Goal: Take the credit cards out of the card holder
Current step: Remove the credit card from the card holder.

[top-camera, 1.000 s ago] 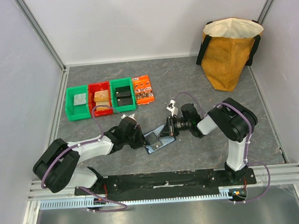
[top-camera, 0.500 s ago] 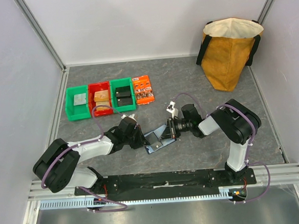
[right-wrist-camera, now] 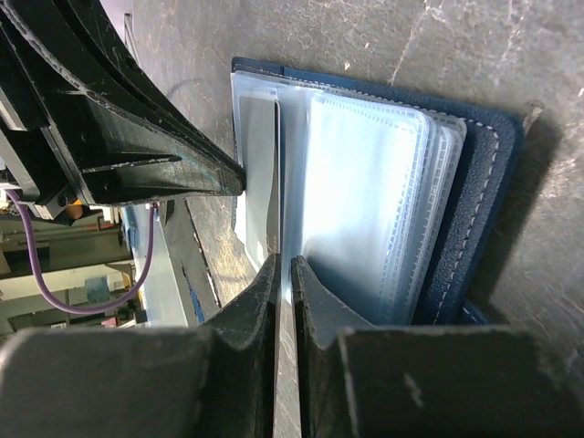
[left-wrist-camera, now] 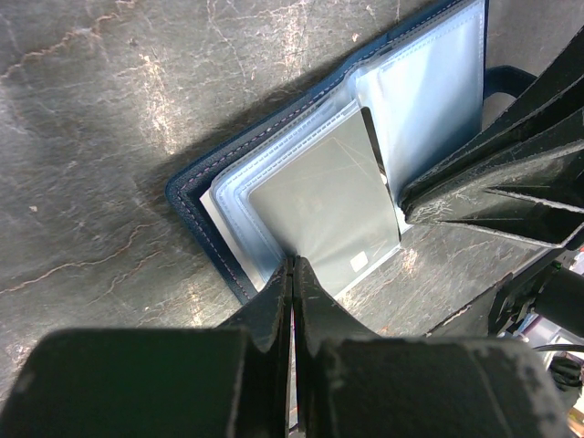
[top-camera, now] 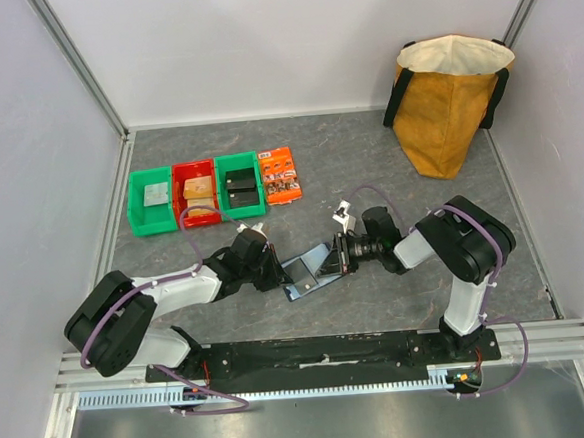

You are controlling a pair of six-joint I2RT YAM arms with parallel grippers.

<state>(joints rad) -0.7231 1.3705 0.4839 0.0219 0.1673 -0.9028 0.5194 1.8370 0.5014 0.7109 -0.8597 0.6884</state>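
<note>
Top external: holder [top-camera: 306,275] lies open at the tabletop's [top-camera: 388,152] mid near edge. We count no card out; a grey card [left-wrist-camera: 319,205] sits sleeved. Left gripper [left-wrist-camera: 292,263]: fingers pressed together at its sleeve [left-wrist-camera: 239,196] edge. Right gripper [right-wrist-camera: 284,269]: narrow, nipping a sleeve edge.

Bright even light; glare on card holder [right-wrist-camera: 365,182] sleeves; wrist foregrounds blurred.

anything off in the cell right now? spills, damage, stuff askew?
Nothing spilled or damaged. Only oddity: the card holder lies open and skewed between the arms, its clear sleeves mostly flat, with the left gripper and right gripper each pinching a sleeve edge. The bins sit in a neat row; bag upright.
</note>
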